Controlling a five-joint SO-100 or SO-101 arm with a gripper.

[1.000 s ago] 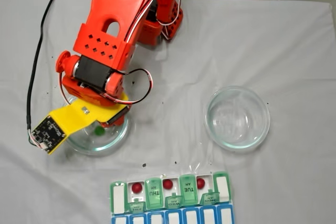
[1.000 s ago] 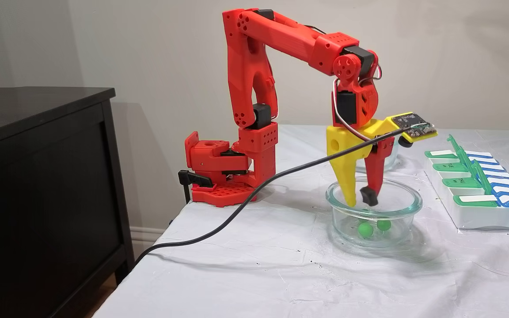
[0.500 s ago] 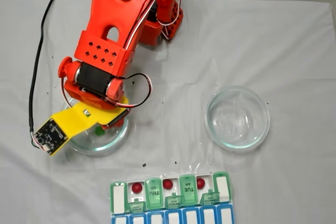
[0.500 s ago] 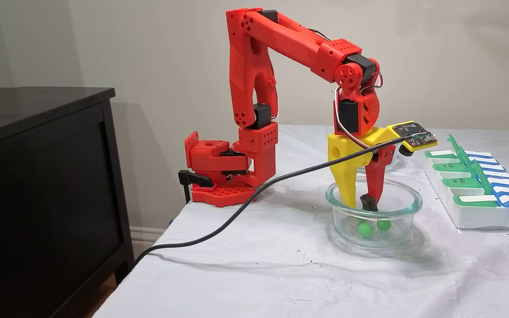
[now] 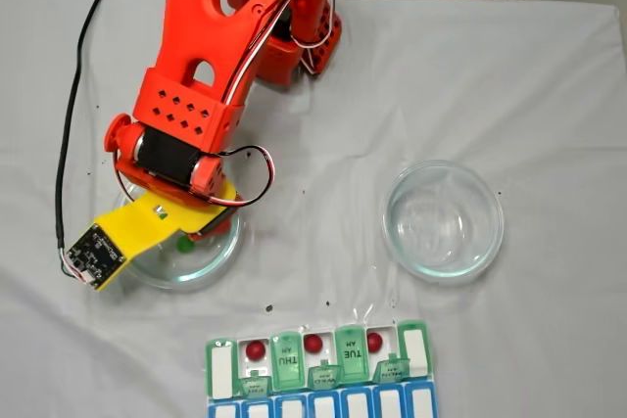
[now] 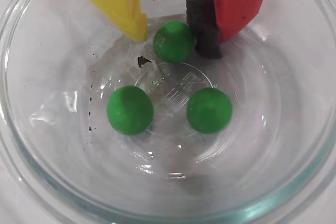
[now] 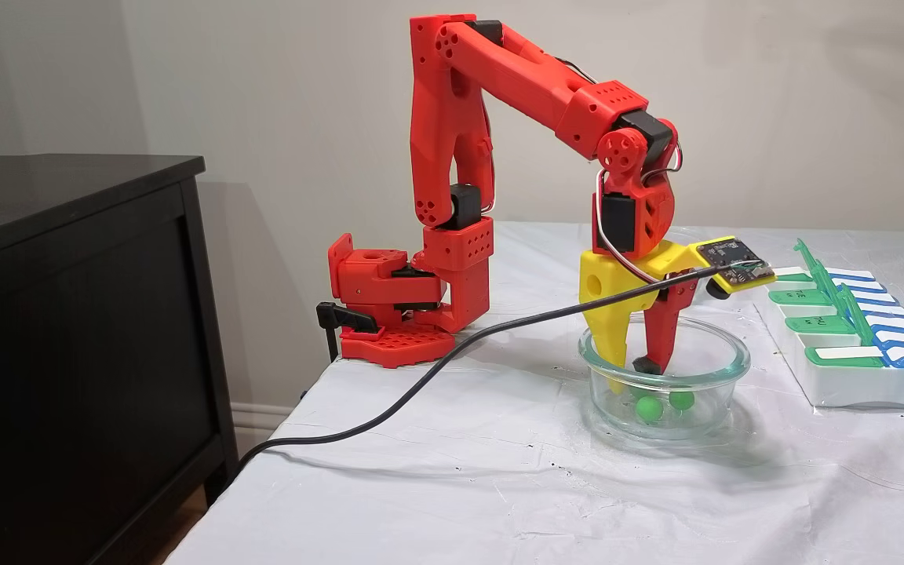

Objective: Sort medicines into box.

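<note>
- The red printed arm's two-finger hand (image 6: pixel 173 38), one finger yellow and one red with a black foam pad, reaches down into the round clear glass bowl (image 6: pixel 31 145) on the white-clothed worktop (image 7: pixel 499 486).
- In the wrist view the fingers are spread around one small bright green ball (image 6: pixel 174 41): the black pad touches or nearly touches its right side, the yellow tip sits just beside its left. The ball is straddled, not yet pinched.
- Two more bright green balls, the left one (image 6: pixel 129 109) and the right one (image 6: pixel 209 110), lie on the bowl floor nearer the camera, apart from each other and from the fingers.
- In a fixed view from above, the flat weekly pill organizer (image 5: pixel 318 371) with translucent green lids sits at the near edge of the worktop; three dark red balls, a left one (image 5: pixel 256 349), a middle one (image 5: pixel 313 343) and a right one (image 5: pixel 374 342), already rest in three open compartments that alternate with the shut THU and TUE lids.
- A second clear glass bowl (image 5: pixel 443 220), to the right in that view, holds no balls.
- By this evidence the task looks about half done: the reds are sorted, all three greens remain in the bowl, and the first green pick is just beginning.
- Closing gently on the straddled ball seems the next requirement; a round ball on smooth glass could easily squirt aside.
</note>
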